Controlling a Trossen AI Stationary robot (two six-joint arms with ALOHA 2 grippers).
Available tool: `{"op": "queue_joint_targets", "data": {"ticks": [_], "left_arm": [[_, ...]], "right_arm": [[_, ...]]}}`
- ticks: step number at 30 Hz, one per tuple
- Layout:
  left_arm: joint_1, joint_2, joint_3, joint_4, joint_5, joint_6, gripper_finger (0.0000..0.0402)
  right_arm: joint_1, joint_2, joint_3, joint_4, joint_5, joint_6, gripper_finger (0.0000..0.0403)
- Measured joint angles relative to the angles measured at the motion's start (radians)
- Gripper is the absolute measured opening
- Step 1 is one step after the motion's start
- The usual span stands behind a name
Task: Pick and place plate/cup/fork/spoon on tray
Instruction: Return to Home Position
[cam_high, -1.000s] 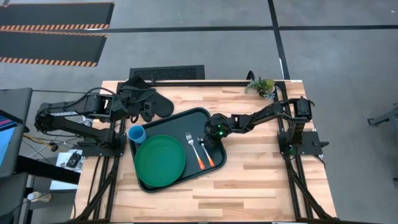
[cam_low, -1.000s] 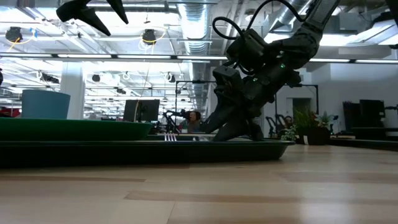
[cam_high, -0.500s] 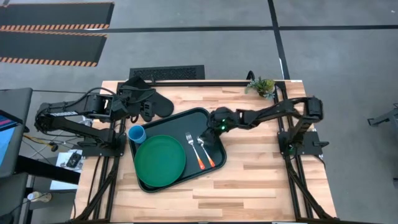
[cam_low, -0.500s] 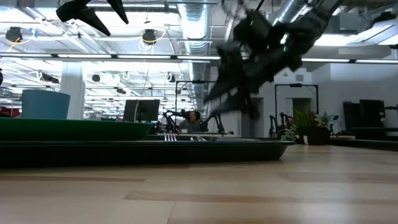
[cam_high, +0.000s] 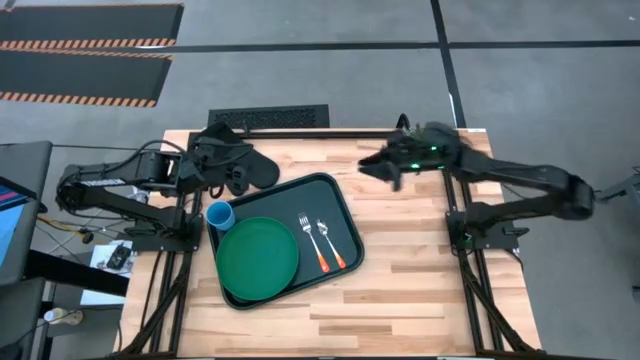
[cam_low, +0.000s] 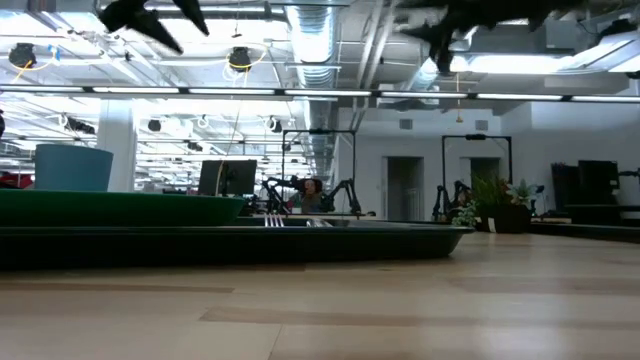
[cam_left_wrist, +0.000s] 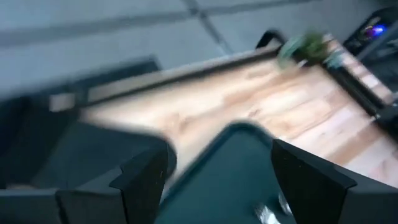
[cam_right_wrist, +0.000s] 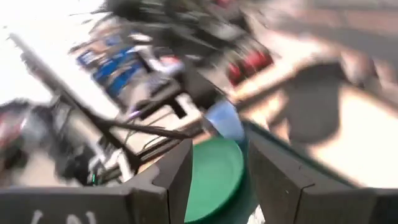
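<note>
- Since everything already lies in the tray (cam_high: 342, 200), my right gripper (cam_high: 383, 165) carries nothing, its fingers partly open
- Plate (cam_high: 257, 258) fills the tray's left, with the cup (cam_high: 220, 214) just beside its far rim
- Fork (cam_high: 310, 240) and spoon (cam_high: 331, 244) lie parallel on the right, spoon outermost
- My right arm reaches high over the table's far side, beyond the tray; only homing remains, I judge
- My left gripper (cam_left_wrist: 219, 155) waits over the mitt (cam_high: 255, 172), partly open and empty

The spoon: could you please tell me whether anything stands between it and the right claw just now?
Nothing visible does. The spoon lies on the tray beside the fork. The right claw hangs open and empty above the table's far side, with only bare tray and wood between them.
</note>
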Motion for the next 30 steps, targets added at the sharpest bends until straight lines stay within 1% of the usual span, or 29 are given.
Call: {"op": "queue_joint_targets", "data": {"ticks": [2, 5, 7, 9, 11, 12, 14, 18, 20, 22, 23, 25, 28, 30], "left_arm": [[-0.030, 0.000, 0.000, 0.084, -0.065, 0.101, 0.0270], [-0.071, -0.028, -0.002, 0.179, -0.112, 0.247, 0.0270], [-0.097, -0.068, -0.022, 0.214, -0.150, 0.282, 0.0270], [-0.126, -0.131, -0.079, 0.242, -0.186, 0.284, 0.0270], [-0.155, -0.212, -0.163, 0.342, -0.200, 0.292, 0.0270], [-0.168, -0.257, -0.217, 0.406, -0.189, 0.312, 0.0270], [-0.191, -0.345, -0.330, 0.553, -0.116, 0.370, 0.0270], [-0.212, -0.485, -0.572, 0.858, 0.052, 0.508, 0.0270], [-0.218, -0.537, -0.684, 0.973, 0.104, 0.559, 0.0270], [-0.221, -0.576, -0.786, 1.083, 0.124, 0.581, 0.0270], [-0.221, -0.592, -0.834, 1.127, 0.130, 0.583, 0.0270], [-0.221, -0.626, -0.913, 1.193, 0.177, 0.582, 0.0270], [-0.222, -0.680, -1.003, 1.254, 0.291, 0.578, 0.0270], [-0.221, -0.723, -1.050, 1.280, 0.359, 0.572, 0.0270]], "right_arm": [[0.019, -0.074, -0.026, 0.045, -0.038, -0.098, 0.0180], [0.020, -0.162, -0.097, 0.166, -0.069, -0.087, 0.0182], [0.010, -0.219, -0.162, 0.225, -0.058, -0.078, 0.0183], [0.000, -0.273, -0.242, 0.268, -0.049, -0.047, 0.0183], [-0.005, -0.309, -0.318, 0.333, -0.060, 0.010, 0.0182], [-0.006, -0.326, -0.357, 0.360, -0.060, 0.037, 0.0182], [-0.006, -0.342, -0.424, 0.442, -0.045, 0.075, 0.0182], [-0.004, -0.350, -0.529, 0.614, -0.057, 0.092, 0.0184], [-0.003, -0.345, -0.582, 0.702, -0.066, 0.080, 0.0185], [0.003, -0.338, -0.634, 0.809, -0.082, 0.080, 0.0185], [0.007, -0.336, -0.661, 0.861, -0.087, 0.087, 0.0185], [0.011, -0.334, -0.720, 0.943, -0.093, 0.099, 0.0185], [0.017, -0.335, -0.793, 1.107, -0.150, 0.088, 0.0185], [0.017, -0.335, -0.829, 1.164, -0.186, 0.084, 0.0185]]}}
